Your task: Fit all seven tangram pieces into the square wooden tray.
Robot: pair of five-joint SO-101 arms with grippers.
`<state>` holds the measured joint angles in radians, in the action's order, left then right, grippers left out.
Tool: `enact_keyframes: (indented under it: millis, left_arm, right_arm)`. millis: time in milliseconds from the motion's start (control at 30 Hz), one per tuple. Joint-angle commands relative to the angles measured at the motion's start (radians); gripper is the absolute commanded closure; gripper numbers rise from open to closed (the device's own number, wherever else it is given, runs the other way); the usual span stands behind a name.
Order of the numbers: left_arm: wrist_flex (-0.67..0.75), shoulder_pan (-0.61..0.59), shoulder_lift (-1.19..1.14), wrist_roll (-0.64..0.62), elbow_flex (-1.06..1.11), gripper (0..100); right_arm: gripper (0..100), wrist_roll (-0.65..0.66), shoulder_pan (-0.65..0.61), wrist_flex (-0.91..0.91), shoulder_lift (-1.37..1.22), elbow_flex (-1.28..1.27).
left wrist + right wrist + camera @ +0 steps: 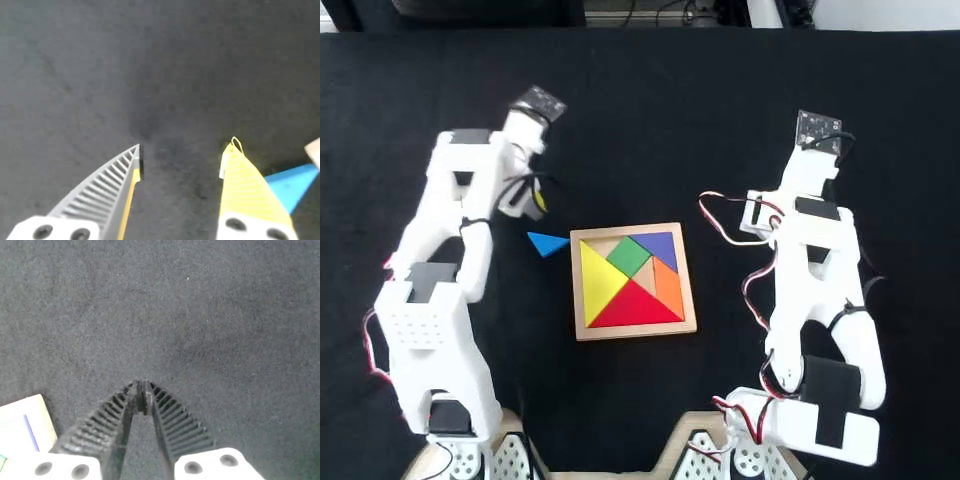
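Black cloth counter (650, 120), two white arms. Left tool (182, 155): released, fingers spread wide over bare cloth, nothing between. Just beside its yellow finger (245, 180): blue triangle (292, 182), flat on cloth, outside square wooden tray (635, 332), its tip touching the rim. Right tool (143, 390): clenched, tips together, gripping nothing, above cloth, tray corner off to one side. Inside tray: yellow triangle (595, 285), red triangle (635, 305), green square (628, 255), purple triangle (660, 243), orange piece (668, 283); small wood-coloured triangle between green and orange; bare patch at top left.
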<state>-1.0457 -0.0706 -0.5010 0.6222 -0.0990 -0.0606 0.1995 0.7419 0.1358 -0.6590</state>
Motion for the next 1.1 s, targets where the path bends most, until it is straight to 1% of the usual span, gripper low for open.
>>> enact_keyframes:
  millis: [0, 67, 167, 233, 400, 533, 633, 667, 733, 800, 867, 933, 1067]
  left_arm:
    - [0.02, 0.051, 0.032, -0.012, 0.05, 74]
    - [-0.017, 0.058, 0.032, -0.005, 0.053, 74]
    - [-0.066, 0.047, 0.032, 0.084, 0.061, 74]
    - [-0.109, 0.022, 0.032, 0.13, 0.062, 74]
    - [-0.178, -0.039, 0.032, 0.19, 0.054, 74]
    - [-0.178, -0.065, 0.046, 0.195, 0.042, 74]
    - [-0.216, -0.059, 0.12, 0.19, 0.008, 74]
    - [-0.241, -0.048, 0.155, 0.186, 0.007, 74]
    - [-0.292, 0.002, 0.227, 0.137, 0.031, 74]
    - [-0.315, 0.054, 0.29, 0.117, 0.104, 74]
    - [-0.284, 0.096, 0.347, 0.16, 0.211, 74]
    - [-0.193, 0.117, 0.39, 0.229, 0.323, 74]
    - [0.006, 0.148, 0.436, 0.239, 0.481, 74]
  right_arm:
    - [98.7, 0.011, -0.018, -0.018, 0.004, 0.033]
    - [98.7, 0.011, -0.018, -0.018, 0.004, 0.033]
    - [98.7, 0.011, -0.018, -0.018, 0.004, 0.033]
    - [98.7, 0.011, -0.018, -0.018, 0.004, 0.033]
    - [98.7, 0.011, -0.018, -0.018, 0.004, 0.033]
    - [98.7, 0.011, -0.018, -0.018, 0.004, 0.033]
    - [98.7, 0.011, -0.018, -0.018, 0.004, 0.033]
    - [98.7, 0.011, -0.018, -0.018, 0.004, 0.033]
    - [98.7, 0.011, -0.018, -0.018, 0.004, 0.033]
    - [98.7, 0.011, -0.018, -0.018, 0.004, 0.033]
    - [98.7, 0.011, -0.018, -0.018, 0.004, 0.033]
    - [98.7, 0.011, -0.018, -0.018, 0.004, 0.031]
    - [98.7, 0.011, -0.018, -0.049, 0.004, 0.012]
